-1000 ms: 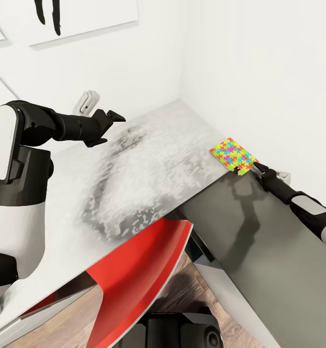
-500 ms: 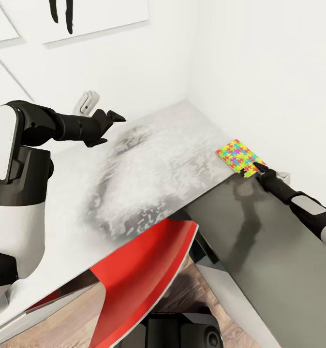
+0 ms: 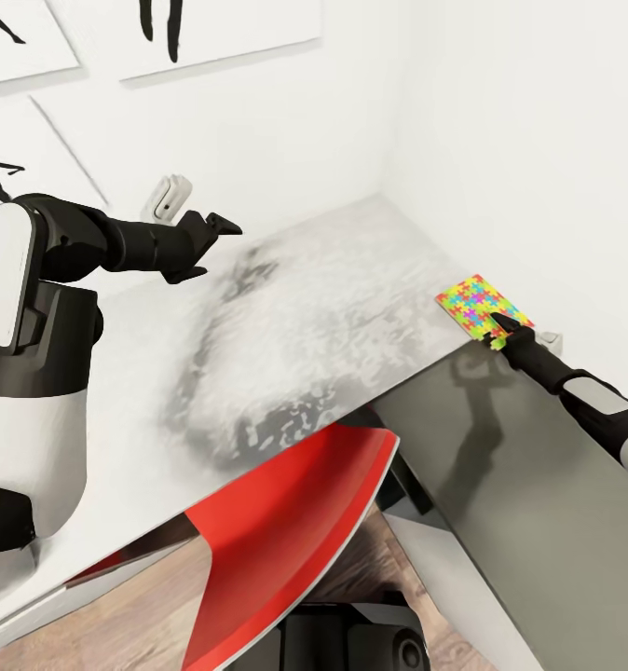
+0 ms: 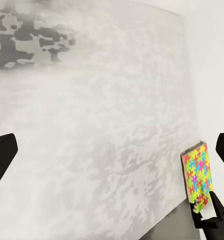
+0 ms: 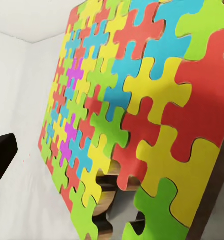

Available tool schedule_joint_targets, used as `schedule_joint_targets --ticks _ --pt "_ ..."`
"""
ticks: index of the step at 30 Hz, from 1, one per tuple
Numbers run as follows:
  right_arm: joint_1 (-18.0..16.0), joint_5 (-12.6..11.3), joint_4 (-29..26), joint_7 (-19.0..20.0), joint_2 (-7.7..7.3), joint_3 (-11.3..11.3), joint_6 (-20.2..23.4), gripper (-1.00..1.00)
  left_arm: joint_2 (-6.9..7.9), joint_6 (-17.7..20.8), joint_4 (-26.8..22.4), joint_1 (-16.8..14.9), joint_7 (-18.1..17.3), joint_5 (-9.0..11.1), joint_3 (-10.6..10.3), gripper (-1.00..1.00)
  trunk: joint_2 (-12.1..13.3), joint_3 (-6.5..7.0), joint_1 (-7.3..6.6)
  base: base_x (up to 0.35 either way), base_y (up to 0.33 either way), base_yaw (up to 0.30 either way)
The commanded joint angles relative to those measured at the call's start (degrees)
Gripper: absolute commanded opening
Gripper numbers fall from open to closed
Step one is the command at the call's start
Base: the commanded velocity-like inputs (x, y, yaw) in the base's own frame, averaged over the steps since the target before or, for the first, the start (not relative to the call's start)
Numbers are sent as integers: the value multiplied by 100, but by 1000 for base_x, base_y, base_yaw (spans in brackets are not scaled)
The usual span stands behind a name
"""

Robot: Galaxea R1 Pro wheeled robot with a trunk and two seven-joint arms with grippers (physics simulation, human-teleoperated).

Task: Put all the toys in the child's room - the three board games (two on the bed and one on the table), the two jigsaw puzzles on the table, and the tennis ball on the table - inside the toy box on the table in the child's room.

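One jigsaw puzzle (image 3: 478,306), a thin square of bright interlocking pieces, lies at the far right end of the table (image 3: 305,317), close to the wall. My right gripper (image 3: 497,324) is at the puzzle's near corner, its tips over the edge. In the right wrist view the puzzle (image 5: 136,105) sits very close and one dark finger (image 5: 2,155) stands wide to the side, so the jaws are open. The left wrist view shows the same puzzle (image 4: 198,175) with the right gripper (image 4: 209,214) at its end. My left gripper (image 3: 223,228) hovers open above the table's far left part.
A red chair (image 3: 286,522) is tucked under the table's front edge. A separate flat dark grey surface lies under my right arm. A small white part of my left arm shows at its wrist. Black silhouette pictures (image 3: 174,23) hang above.
The whole view has shifted as the camera turned. My right gripper's tips have come a little further onto the puzzle's near corner. The left arm holds the same pose.
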Motion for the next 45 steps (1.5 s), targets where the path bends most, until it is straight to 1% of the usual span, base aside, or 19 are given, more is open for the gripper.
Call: schedule_joint_targets --ticks 1,13,30,31,36,45 --pt "-7 -60 2 18 -4 36 27 100 3 25 -2 -7 50 38 -3 100 -10 -8 3 0 0 40" --pt "0 -60 6 20 -21 23 19 100 3 25 -2 -6 49 38 -3 100 -10 -8 3 0 0 16" --pt "11 -60 13 16 -89 1 13 100 3 25 -2 12 49 34 -4 100 -10 -8 3 0 0 2" --pt "11 -62 14 16 -97 0 13 -100 3 25 -2 15 49 33 -4 100 -10 -8 3 0 0 0" --pt "11 -61 22 11 -129 -1 13 -100 3 25 -2 24 49 31 -9 100 -10 -8 3 0 0 0" --pt "12 -61 33 12 -145 -2 13 -100 3 25 -4 32 49 30 -8 100 -10 -8 3 0 0 0"
